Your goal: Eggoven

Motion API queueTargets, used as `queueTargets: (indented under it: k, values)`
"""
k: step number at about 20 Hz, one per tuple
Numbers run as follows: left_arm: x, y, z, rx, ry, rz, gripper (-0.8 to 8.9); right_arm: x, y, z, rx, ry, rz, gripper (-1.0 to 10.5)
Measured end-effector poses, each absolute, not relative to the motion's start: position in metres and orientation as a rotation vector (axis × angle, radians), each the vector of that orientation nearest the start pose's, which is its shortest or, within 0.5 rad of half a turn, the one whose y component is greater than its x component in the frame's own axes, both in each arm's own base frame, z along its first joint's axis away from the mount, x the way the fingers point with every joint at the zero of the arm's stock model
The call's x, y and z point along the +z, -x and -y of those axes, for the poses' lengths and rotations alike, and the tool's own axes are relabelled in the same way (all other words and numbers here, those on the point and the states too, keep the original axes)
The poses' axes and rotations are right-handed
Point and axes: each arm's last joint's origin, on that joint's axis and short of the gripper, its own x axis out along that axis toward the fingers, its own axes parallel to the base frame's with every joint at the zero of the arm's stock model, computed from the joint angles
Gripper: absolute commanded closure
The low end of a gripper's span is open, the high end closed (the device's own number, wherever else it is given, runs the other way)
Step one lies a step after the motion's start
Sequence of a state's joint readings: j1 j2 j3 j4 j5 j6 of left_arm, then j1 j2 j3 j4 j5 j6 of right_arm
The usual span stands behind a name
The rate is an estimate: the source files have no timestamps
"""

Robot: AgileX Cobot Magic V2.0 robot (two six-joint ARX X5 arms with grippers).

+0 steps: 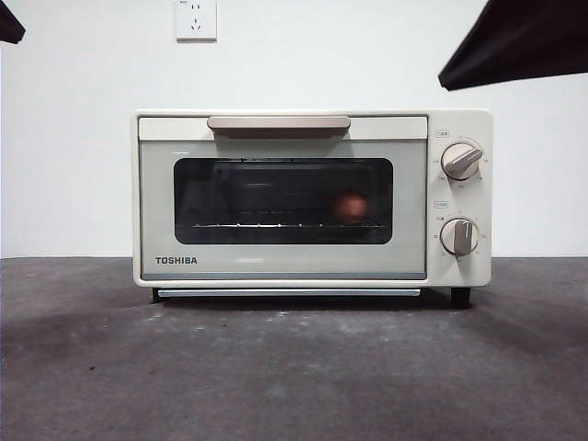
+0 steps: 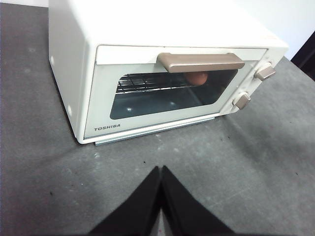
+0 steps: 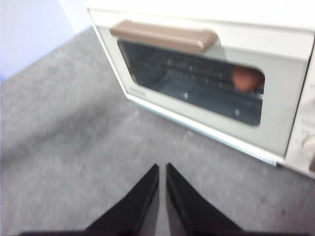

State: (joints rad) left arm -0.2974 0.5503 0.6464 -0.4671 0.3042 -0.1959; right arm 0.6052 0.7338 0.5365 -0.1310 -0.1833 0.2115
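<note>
The cream TOSHIBA toaster oven (image 1: 312, 197) stands on the dark table with its door shut. The reddish-brown egg (image 1: 350, 208) lies on the wire rack inside, seen through the dark glass at the right. It also shows in the left wrist view (image 2: 197, 78) and the right wrist view (image 3: 246, 78). The beige handle (image 1: 278, 123) runs along the door's top; two knobs (image 1: 461, 161) sit at the right. My left gripper (image 2: 161, 169) is shut and empty, in front of the oven (image 2: 162, 73). My right gripper (image 3: 162, 168) is shut and empty, in front of the oven (image 3: 211, 73).
The grey table (image 1: 294, 367) stretches in front of the oven. A white wall with a socket (image 1: 196, 18) stands behind. Black arm tips show at the top left corner (image 1: 9, 23) and top right (image 1: 514, 41) of the front view.
</note>
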Motion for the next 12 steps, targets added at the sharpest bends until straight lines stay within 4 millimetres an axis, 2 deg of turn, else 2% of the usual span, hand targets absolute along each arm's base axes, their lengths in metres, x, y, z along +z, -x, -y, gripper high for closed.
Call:
queueTargets:
  k: [12]
  values:
    - [0.2901,-0.1141,0.0440,-0.557,0.182,-0.432,8.06,0.2629,-0.1349,-0.1000,0.754,-0.108,-0.368,9.4]
